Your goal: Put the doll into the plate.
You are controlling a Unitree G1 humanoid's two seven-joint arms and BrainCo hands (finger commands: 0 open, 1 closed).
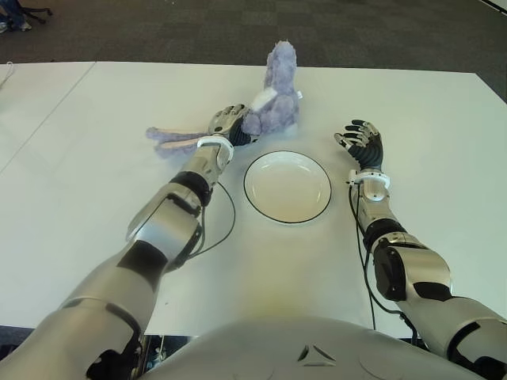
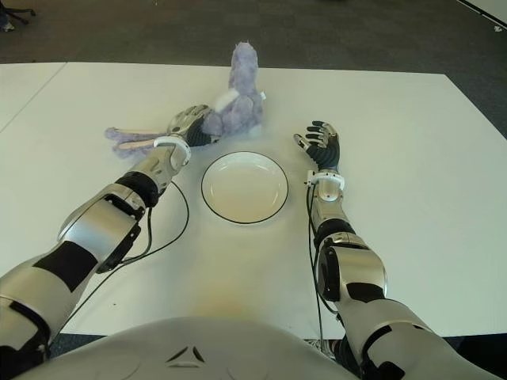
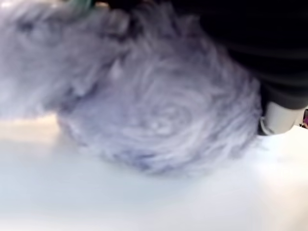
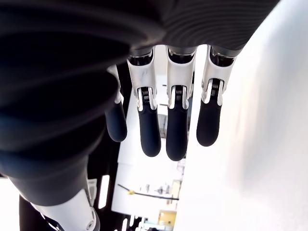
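Observation:
A fluffy purple doll (image 1: 276,107) with long floppy limbs sits on the white table just beyond the plate; one limb stands upright and others trail flat to the left. My left hand (image 1: 230,123) is pressed against the doll's left side with its fingers spread against the fur. The left wrist view is filled by the doll's fur (image 3: 159,115) right at the palm. The white plate (image 1: 287,188), dark-rimmed and with nothing in it, lies in front of the doll. My right hand (image 1: 361,144) shows to the right of the plate, its fingers (image 4: 163,130) spread and holding nothing.
The white table (image 1: 95,182) stretches wide on both sides. A black cable (image 1: 227,226) loops on it beside my left forearm. Dark carpet floor (image 1: 158,32) lies beyond the far edge.

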